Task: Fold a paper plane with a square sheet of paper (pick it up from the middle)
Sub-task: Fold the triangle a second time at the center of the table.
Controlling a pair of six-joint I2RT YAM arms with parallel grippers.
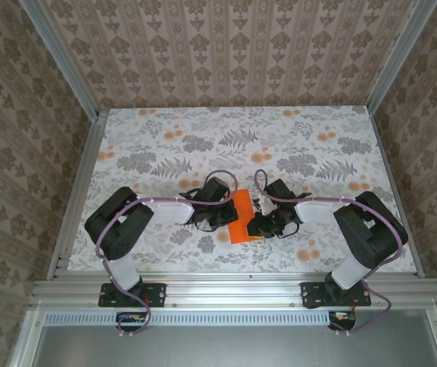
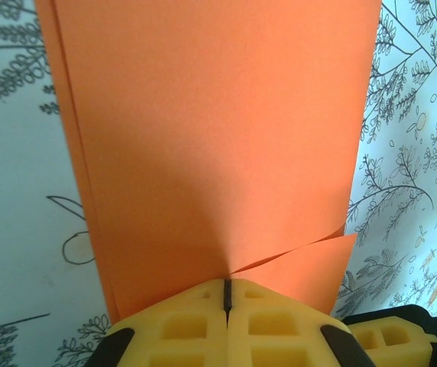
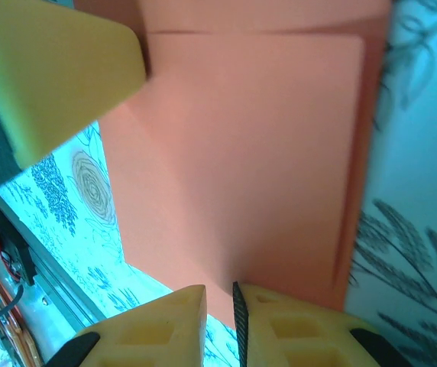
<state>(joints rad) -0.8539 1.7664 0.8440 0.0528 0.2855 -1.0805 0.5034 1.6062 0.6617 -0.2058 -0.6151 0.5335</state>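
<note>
Two black robot arms meet over a bright orange sheet of thin paper [image 1: 241,218], which lies folded into layers on the floral-print table [image 1: 203,138], midway between its side edges and nearer the front edge than the back. The left gripper [image 2: 226,294] has its yellow fingers [image 2: 180,325] pressed together on the sheet's near edge (a loose flap curls up just right of the seam). The right gripper [image 3: 220,306], on the paper's opposite side, has its fingers [image 3: 295,329] narrowly parted, the sheet's edge reaching the gap between them.
</note>
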